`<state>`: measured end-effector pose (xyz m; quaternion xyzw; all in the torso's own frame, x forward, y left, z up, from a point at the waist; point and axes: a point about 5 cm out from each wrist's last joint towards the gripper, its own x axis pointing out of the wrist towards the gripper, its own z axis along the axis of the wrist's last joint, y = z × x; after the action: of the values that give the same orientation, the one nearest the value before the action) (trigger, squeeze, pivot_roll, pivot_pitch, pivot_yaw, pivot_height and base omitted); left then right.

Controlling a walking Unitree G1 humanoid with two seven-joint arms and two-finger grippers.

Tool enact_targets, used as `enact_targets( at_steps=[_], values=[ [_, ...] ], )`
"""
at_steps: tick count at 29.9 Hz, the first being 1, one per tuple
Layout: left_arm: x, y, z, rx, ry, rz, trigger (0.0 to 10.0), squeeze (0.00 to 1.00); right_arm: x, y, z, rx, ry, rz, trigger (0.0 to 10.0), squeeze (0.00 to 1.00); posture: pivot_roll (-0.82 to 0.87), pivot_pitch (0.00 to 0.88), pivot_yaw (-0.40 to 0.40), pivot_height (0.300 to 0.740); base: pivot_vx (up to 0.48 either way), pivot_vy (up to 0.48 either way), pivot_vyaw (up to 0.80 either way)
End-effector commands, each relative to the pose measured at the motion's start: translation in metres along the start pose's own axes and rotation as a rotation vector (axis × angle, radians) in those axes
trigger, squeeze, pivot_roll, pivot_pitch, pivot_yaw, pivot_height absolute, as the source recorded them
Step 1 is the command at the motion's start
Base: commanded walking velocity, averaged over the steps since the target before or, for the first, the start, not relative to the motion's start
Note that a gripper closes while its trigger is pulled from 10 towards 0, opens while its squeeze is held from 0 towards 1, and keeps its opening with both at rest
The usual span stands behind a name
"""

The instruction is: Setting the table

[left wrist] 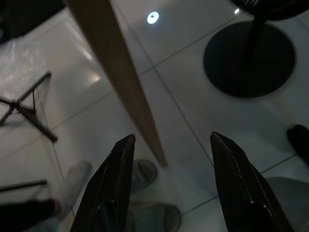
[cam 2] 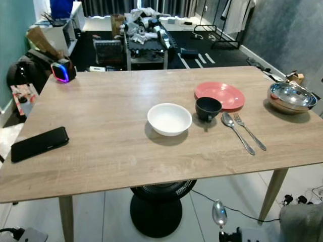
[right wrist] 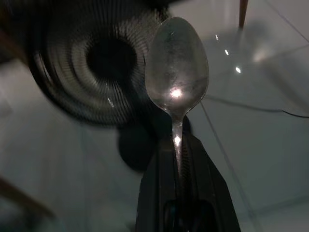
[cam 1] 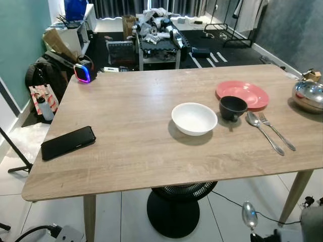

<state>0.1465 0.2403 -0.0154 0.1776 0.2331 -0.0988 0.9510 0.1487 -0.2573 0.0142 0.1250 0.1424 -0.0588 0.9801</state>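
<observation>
We had bowl [cam 1: 194, 118], cup [cam 1: 232, 107], plate [cam 1: 243, 94] laid; right gripper [right wrist: 177, 159] clamped a spoon [right wrist: 176, 77] below the worktop [cam 1: 126, 146], left gripper [left wrist: 169, 145] open, empty.

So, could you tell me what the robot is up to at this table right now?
It is partway through setting the table. Its right hand is shut on a spoon, held low below the table's edge, bowl end up. Its left hand hangs open near a table leg. On the tabletop, a white bowl, a black cup beside a red plate, a second spoon and a fork are already laid.
</observation>
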Motion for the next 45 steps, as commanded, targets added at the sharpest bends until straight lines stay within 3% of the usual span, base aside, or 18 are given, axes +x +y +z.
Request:
enact_targets(
  at_steps=[1,5,10,17,19,22,25,29,32,39,45],
  values=[
    [-0.004,0.002,0.002,0.001,-0.009,-0.027,10.0,0.00,0.000,0.000,0.016,0.077,-0.061,0.000,10.0,0.00,-0.03,0.008,0.068,0.740,0.000,0.000,0.00],
    [-0.010,0.004,0.018,0.005,-0.068,-0.107,10.0,0.00,-0.001,0.005,0.043,0.119,-0.132,0.047,10.0,0.00,-0.03,0.010,0.072,0.740,0.000,0.000,0.00],
    [-0.019,0.007,0.031,0.012,-0.119,-0.178,10.0,0.00,-0.005,0.013,0.053,0.146,-0.147,0.108,10.0,0.00,-0.03,0.013,0.072,0.740,0.000,0.000,0.00],
    [-0.033,0.012,0.061,0.038,-0.215,-0.288,10.0,0.00,-0.006,0.027,0.078,0.267,-0.215,0.188,10.0,0.00,-0.02,0.016,0.073,0.740,0.000,0.000,0.00],
    [-0.031,0.021,0.079,0.035,-0.274,-0.277,10.0,0.00,0.003,0.047,0.099,0.228,-0.245,0.270,10.0,0.00,-0.02,0.010,0.073,0.740,0.000,0.000,0.00],
    [-0.024,0.031,0.098,0.033,-0.330,-0.222,10.0,0.00,0.015,0.063,0.109,0.152,-0.262,0.293,10.0,0.00,-0.01,0.006,0.069,0.740,0.000,0.000,0.00],
    [-0.011,0.043,0.159,-0.010,-0.478,-0.103,10.0,0.00,0.049,0.089,0.124,0.026,-0.311,0.281,10.0,0.00,0.00,0.000,0.054,0.740,0.000,0.000,0.00],
    [-0.008,0.047,0.176,-0.044,-0.518,-0.062,10.0,0.00,0.061,0.099,0.128,-0.024,-0.320,0.272,10.0,0.00,0.02,0.000,0.049,0.740,0.000,0.000,0.00],
    [0.001,0.054,0.200,-0.134,-0.589,0.032,10.0,0.00,0.086,0.120,0.127,-0.124,-0.282,0.282,10.0,0.00,0.04,0.000,0.033,0.740,0.000,0.000,0.00],
    [0.006,0.060,0.220,-0.230,-0.642,0.109,10.0,0.00,0.105,0.138,0.133,-0.146,-0.274,0.267,10.0,0.00,0.05,0.000,0.024,0.740,0.000,0.000,0.00],
    [0.009,0.054,0.224,-0.229,-0.606,0.112,10.0,0.00,0.102,0.162,0.132,-0.164,-0.275,0.352,10.0,0.00,0.04,0.000,0.026,0.740,0.000,0.000,0.00]
  ],
)
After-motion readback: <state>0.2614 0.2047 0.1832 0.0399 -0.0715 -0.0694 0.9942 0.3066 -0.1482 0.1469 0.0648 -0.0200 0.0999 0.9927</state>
